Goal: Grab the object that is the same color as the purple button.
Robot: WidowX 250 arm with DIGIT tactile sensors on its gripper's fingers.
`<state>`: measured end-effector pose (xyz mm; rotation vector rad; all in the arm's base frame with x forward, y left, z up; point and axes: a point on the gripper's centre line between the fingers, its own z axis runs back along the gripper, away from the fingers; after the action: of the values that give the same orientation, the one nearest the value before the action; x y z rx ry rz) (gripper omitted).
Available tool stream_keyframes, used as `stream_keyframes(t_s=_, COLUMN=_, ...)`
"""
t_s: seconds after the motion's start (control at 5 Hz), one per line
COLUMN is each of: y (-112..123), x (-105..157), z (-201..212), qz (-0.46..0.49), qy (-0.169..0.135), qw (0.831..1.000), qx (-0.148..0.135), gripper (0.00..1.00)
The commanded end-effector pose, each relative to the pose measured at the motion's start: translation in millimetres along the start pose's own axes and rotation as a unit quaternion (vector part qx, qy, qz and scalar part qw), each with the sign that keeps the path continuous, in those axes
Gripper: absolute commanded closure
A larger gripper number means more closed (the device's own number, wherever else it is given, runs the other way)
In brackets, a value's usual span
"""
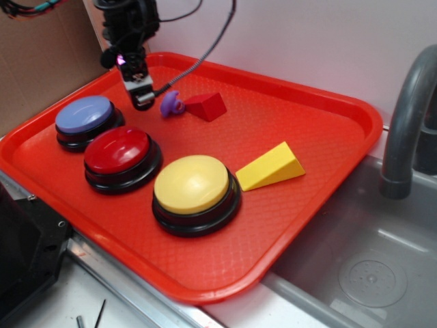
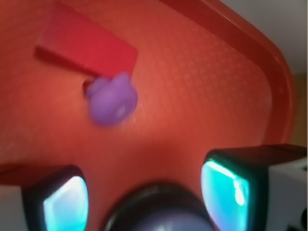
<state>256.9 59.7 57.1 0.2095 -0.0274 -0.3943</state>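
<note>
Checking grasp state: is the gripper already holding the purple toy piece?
No. In the wrist view the purple toy piece lies on the tray against the red wedge, ahead of the open gripper.

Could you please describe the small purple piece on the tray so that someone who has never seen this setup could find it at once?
Start at the red tray and find the three big round buttons along its near-left side. Behind them, toward the far edge, a red wedge lies, and the small purple piece sits right against its left side, beside the gripper. It is the only purple thing apart from the far larger purple button.
</note>
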Motion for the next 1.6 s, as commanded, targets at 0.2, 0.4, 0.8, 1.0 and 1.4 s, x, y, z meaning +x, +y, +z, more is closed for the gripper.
stream_keyframes(t_s=0.2, y=-2.5, x=36.5, z=-24.4, qz=0.021, qy=-0.019, qw=1.000, qx=0.010, gripper=0.00)
stream_keyframes(t_s=0.4, y=-4.3, x=36.6, z=-28.0, qz=0.031, qy=-0.009, qw=0.999, qx=0.011, gripper=0.00)
stream_keyframes(t_s=0.8, y=-4.5, x=36.6, z=-28.5, qz=0.037, qy=-0.004, qw=0.999, qx=0.008, gripper=1.00)
stream_keyframes(t_s=1.0, y=-6.6, x=36.9, z=-25.5, qz=0.046, qy=0.010, qw=0.999, qx=0.014, gripper=1.00)
stream_keyframes(t_s=1.4, y=2.2, x=22.9, z=38.2, qz=0.140, qy=0.040, qw=0.989, qx=0.008, gripper=1.00)
